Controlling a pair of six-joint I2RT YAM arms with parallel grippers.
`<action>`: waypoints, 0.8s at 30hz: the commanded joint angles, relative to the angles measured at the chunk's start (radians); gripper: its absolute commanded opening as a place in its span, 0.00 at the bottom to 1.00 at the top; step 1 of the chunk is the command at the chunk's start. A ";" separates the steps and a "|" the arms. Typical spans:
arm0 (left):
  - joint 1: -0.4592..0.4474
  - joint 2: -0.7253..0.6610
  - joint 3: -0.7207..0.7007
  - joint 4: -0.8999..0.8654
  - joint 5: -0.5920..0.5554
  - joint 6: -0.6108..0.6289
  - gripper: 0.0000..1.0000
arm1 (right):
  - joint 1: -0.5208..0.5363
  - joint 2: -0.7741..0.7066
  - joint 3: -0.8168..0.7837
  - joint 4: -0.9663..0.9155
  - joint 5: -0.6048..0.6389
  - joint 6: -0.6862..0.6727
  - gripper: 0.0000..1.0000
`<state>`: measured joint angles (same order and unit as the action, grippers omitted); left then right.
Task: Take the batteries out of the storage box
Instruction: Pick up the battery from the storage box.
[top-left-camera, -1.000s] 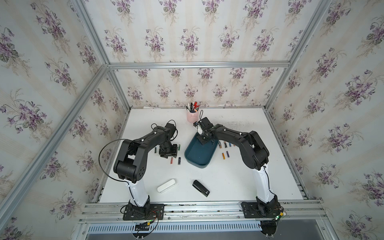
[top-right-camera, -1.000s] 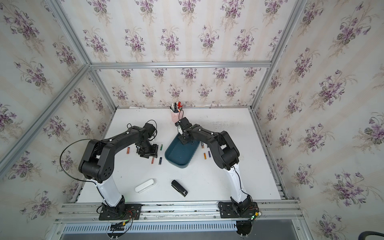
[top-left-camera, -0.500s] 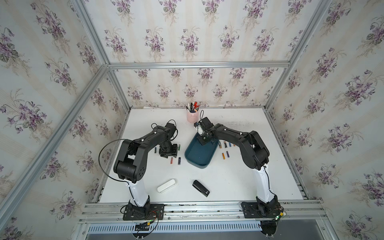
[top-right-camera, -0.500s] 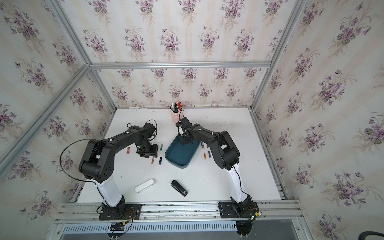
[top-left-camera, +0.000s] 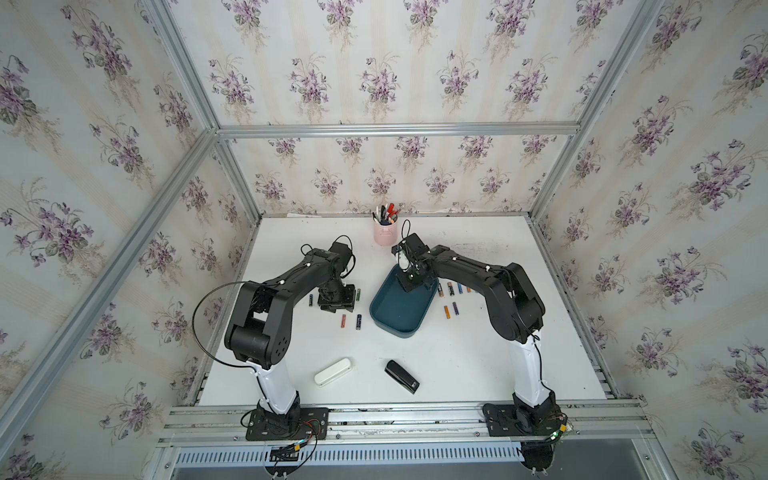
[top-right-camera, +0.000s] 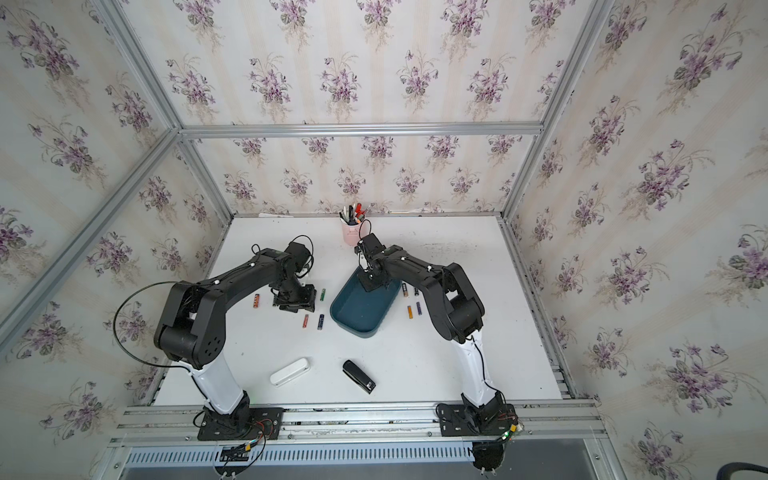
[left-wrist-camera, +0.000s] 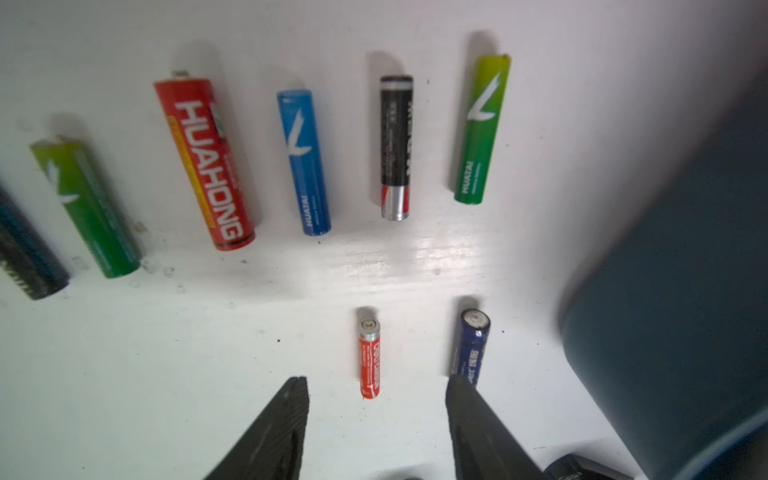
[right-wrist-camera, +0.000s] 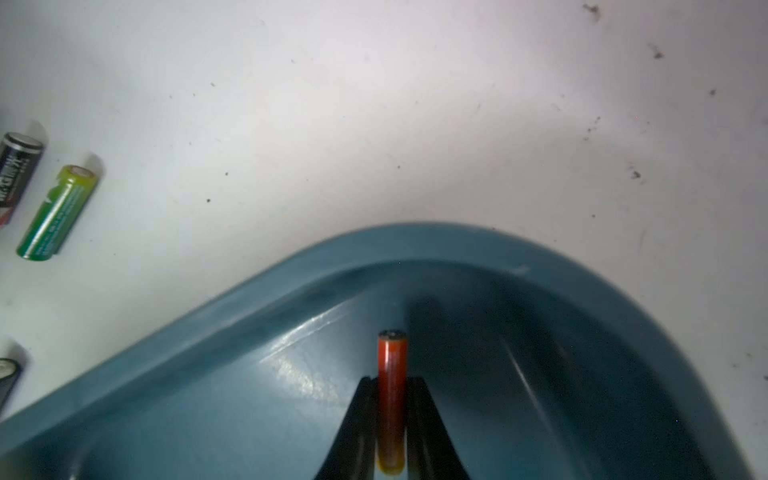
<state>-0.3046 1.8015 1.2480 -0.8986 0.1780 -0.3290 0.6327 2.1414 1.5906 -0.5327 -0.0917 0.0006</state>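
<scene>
The teal storage box lies mid-table. My right gripper is down inside its far end, shut on an orange-red battery that sticks out past the fingertips. No other battery shows in the box's visible part. My left gripper hovers open, left of the box, over loose batteries: a red one, a blue one, a black one, a green one and a small red one. More batteries lie right of the box.
A pink pen cup stands just behind the right gripper. A white case and a black stapler lie near the table's front. The box wall is close beside the left gripper.
The right gripper's jaws have closed on the orange-red battery inside the box. The left arm has moved only slightly.
</scene>
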 joint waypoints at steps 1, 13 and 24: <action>-0.001 -0.010 -0.002 -0.017 -0.012 0.009 0.58 | -0.001 -0.002 -0.006 -0.016 -0.010 0.024 0.18; 0.000 -0.007 0.012 -0.016 -0.002 0.007 0.58 | 0.002 0.030 -0.031 -0.038 0.022 0.037 0.20; 0.002 -0.014 0.021 -0.025 -0.002 0.012 0.59 | 0.004 0.020 -0.025 -0.045 0.012 0.050 0.19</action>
<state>-0.3054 1.7912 1.2572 -0.9054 0.1780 -0.3286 0.6357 2.1662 1.5669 -0.4946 -0.0681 0.0299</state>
